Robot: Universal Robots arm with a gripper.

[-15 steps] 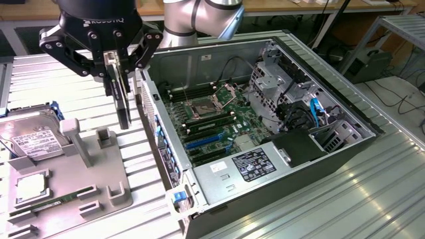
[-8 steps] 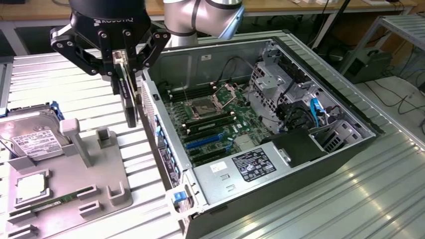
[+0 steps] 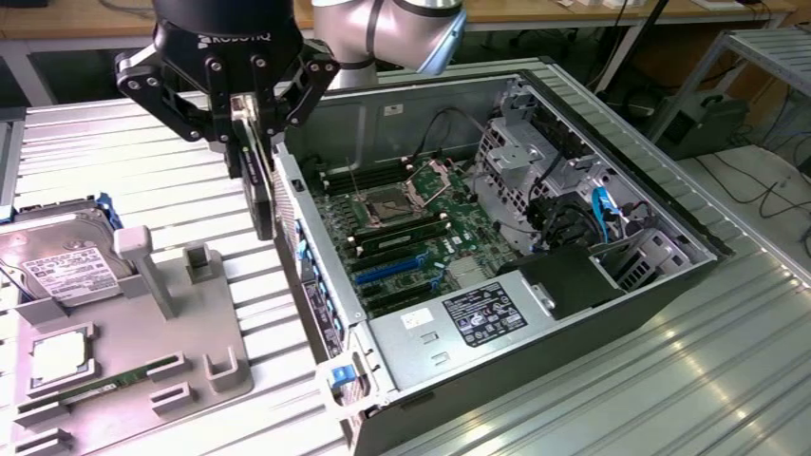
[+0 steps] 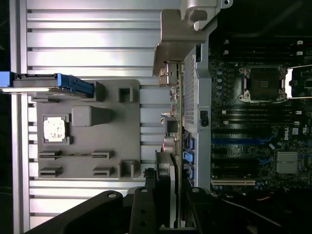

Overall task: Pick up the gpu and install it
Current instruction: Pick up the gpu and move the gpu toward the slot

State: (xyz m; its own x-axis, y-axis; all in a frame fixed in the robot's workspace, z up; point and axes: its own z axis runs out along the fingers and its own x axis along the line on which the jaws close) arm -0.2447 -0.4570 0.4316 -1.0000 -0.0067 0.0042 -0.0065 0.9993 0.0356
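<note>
Transport step: gripper clenched on gpu, held edge-on just beside case wall.
Not yet over motherboard slots; seating calls for careful alignment.

Slatted table with grey fixture, PC case

Ribbed aluminium tabletop is running across the whole scene, its slats lying parallel. Glare is pooling on the slats toward the exterior view's lower right. A pale wooden bench is standing behind, along the far edge. A grey metal rack is standing at the exterior view's upper right. Past the tabletop's edge, light floor is showing, dark cables trailing over it. A dark box is sitting below the bench. Light is falling bright and even, with soft shadows.
</note>
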